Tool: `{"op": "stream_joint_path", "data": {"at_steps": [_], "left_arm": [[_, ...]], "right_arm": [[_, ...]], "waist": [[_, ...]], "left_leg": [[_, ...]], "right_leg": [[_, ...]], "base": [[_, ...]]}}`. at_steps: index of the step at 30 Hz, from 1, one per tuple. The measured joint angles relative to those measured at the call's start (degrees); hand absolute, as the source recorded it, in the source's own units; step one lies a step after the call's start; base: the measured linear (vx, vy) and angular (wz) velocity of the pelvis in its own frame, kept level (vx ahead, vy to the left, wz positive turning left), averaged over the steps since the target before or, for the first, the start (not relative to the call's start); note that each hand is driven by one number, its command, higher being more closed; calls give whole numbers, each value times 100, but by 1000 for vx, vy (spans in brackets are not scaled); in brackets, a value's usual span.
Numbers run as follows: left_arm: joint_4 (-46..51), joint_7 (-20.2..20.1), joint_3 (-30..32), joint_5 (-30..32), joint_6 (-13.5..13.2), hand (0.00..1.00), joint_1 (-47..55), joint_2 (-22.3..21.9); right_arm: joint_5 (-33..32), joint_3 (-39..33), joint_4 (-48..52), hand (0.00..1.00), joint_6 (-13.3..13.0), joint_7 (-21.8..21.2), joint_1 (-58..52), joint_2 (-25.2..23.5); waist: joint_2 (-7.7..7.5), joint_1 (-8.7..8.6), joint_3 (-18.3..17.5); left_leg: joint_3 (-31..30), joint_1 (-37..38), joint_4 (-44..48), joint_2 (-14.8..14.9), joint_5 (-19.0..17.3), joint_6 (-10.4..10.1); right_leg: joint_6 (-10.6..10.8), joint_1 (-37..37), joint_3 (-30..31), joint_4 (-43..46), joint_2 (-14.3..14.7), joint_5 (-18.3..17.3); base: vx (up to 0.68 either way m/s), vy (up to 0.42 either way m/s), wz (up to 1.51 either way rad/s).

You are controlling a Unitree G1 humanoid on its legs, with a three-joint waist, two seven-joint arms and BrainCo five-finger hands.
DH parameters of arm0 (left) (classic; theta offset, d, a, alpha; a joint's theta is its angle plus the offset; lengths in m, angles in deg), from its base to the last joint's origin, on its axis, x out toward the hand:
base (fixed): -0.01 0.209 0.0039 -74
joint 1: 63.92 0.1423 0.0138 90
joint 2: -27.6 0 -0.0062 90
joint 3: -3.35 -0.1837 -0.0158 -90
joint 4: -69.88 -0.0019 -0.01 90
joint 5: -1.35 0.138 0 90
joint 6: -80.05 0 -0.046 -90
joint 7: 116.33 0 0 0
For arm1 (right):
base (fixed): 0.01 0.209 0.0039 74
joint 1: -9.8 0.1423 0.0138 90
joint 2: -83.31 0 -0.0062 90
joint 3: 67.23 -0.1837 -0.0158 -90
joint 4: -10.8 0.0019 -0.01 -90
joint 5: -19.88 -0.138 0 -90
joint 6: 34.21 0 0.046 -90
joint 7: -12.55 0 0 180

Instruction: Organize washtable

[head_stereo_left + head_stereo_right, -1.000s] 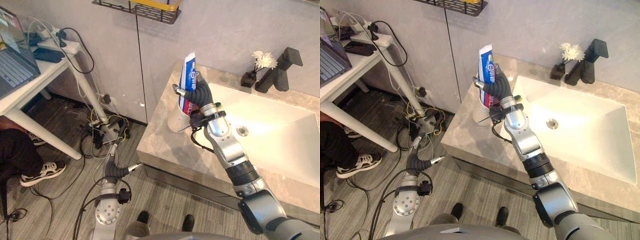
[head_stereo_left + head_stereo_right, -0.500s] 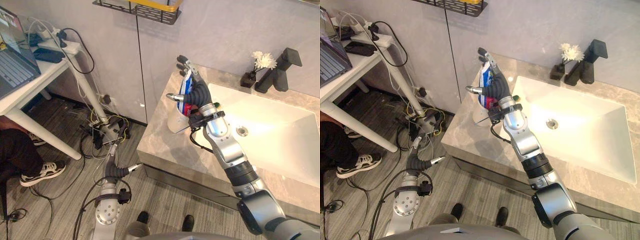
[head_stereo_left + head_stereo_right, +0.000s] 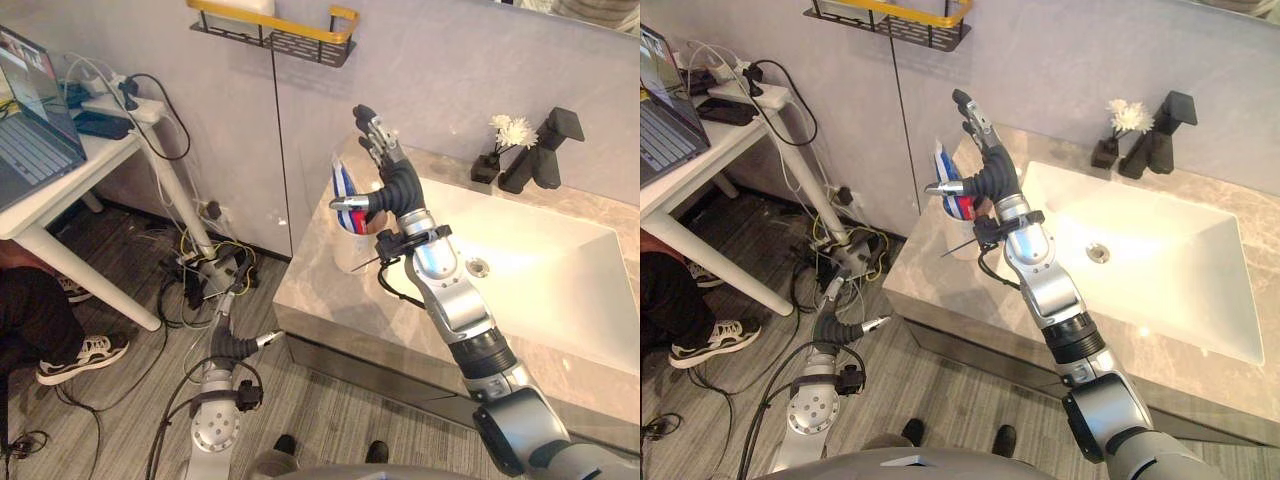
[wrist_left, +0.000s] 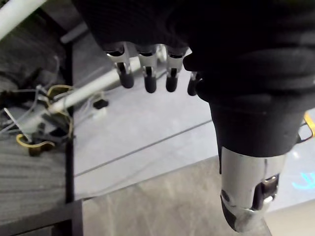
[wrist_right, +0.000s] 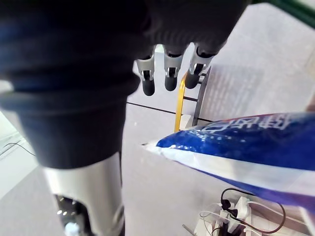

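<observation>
A blue, white and red toothpaste tube [image 3: 343, 186] stands upright in a white cup [image 3: 957, 240] at the left end of the stone washtable [image 3: 330, 300]. My right hand [image 3: 394, 186] is raised just beside and above the tube, open, with straight fingers [image 5: 147, 81] spread away from it and the thumb near its top. The blue tube [image 5: 236, 142] lies free past those fingers. My left hand [image 3: 240, 345] hangs low over the floor, open and empty, with straight fingers [image 4: 147, 81].
A white sink basin [image 3: 600, 240] fills the washtable's right part, with a black faucet [image 3: 545, 160] and a small vase of white flowers [image 3: 505, 132] behind it. A wire wall shelf with a yellow rail [image 3: 275, 25] hangs above. A desk [image 3: 60, 190] with a laptop [image 3: 30, 110], floor cables and a person's shoe [image 3: 85, 355] are at left.
My right hand has opened and let go of the toothpaste tube, which now sits lower in the cup. The camera has shifted a little. The left hand is unchanged.
</observation>
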Motion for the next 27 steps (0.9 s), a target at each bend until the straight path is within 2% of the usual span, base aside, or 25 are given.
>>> {"op": "stream_joint_path", "data": {"at_steps": [7,10,14,17,19,23,26,27], "left_arm": [[-48,10,-5,0,5,0,-24,-2],[-48,18,-6,0,5,0,-27,-2],[-50,29,-7,4,4,0,-36,0],[-162,50,-6,11,2,0,-42,2],[-337,56,-2,13,1,0,-41,1],[-609,57,13,14,1,0,-43,-3],[-741,52,175,16,1,0,-48,-32],[-775,52,271,16,1,0,-55,-71]], "right_arm": [[-12,-1,113,0,-40,108,206,-23],[-49,-1,456,0,-169,155,285,-54],[-109,-24,494,0,-247,194,285,-63],[-171,-170,925,0,-293,238,248,-62],[-208,-482,1298,0,-428,283,123,-63],[-210,-1810,2175,0,-636,453,-898,-47],[-209,-2784,2618,0,-670,563,-1731,-53],[-210,-3366,2816,0,-692,648,-2214,-71]], "waist": [[1,-7,-8],[-9,-5,-54],[-29,-17,-164],[-30,-58,-165],[-35,-90,-169],[-90,-191,-216],[-80,-344,-232],[-67,-463,-246]], "left_leg": [[36,33,-8,11,0,-1],[36,37,-8,9,0,-1],[48,70,-9,8,-3,-3],[57,72,-6,8,-5,-5],[70,75,-5,9,-5,-5],[128,105,-7,7,-20,4],[207,140,-2,5,-50,17],[233,140,25,6,-77,16]], "right_leg": [[-1,12,20,0,12,3],[-1,14,20,0,9,3],[-1,45,20,0,5,3],[-1,50,21,0,5,3],[-1,51,22,0,6,3],[0,52,66,0,6,2],[0,50,142,0,8,2],[2,48,168,0,12,1]], "base": [[-6,-2,-3],[0,0,0],[0,0,0],[-10,0,0],[0,0,0],[12,5,-6],[21,8,-13],[21,5,-14]]}}
